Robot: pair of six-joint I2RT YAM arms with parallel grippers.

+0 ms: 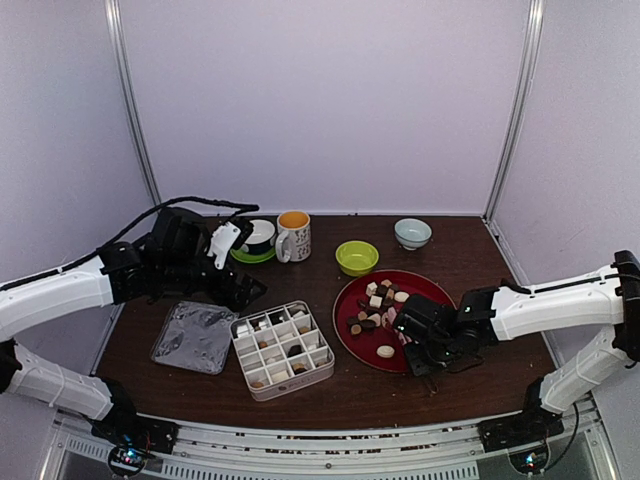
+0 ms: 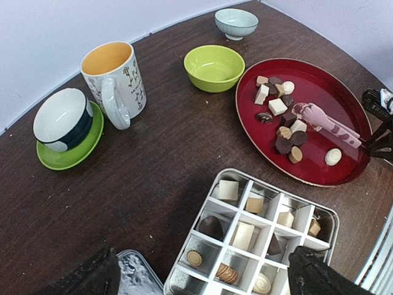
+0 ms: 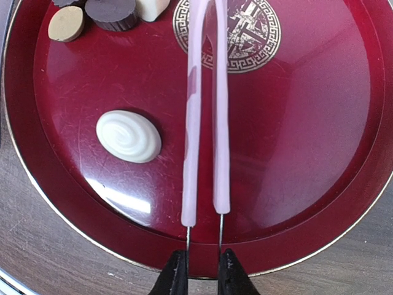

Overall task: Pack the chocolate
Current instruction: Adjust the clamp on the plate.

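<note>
Right gripper (image 3: pixel 199 273): narrow, pinching slim pink plastic tongs (image 3: pixel 221 153), whose arms are nearly together.
Chocolate (image 3: pixel 129 136): cream-white oval swirl piece on round red tray (image 3: pixel 307 123), just left of the tongs, long axis slanting across them.
Left gripper (image 2: pixel 206 279): spread wide above white divided box (image 2: pixel 282 192), farther off.
</note>
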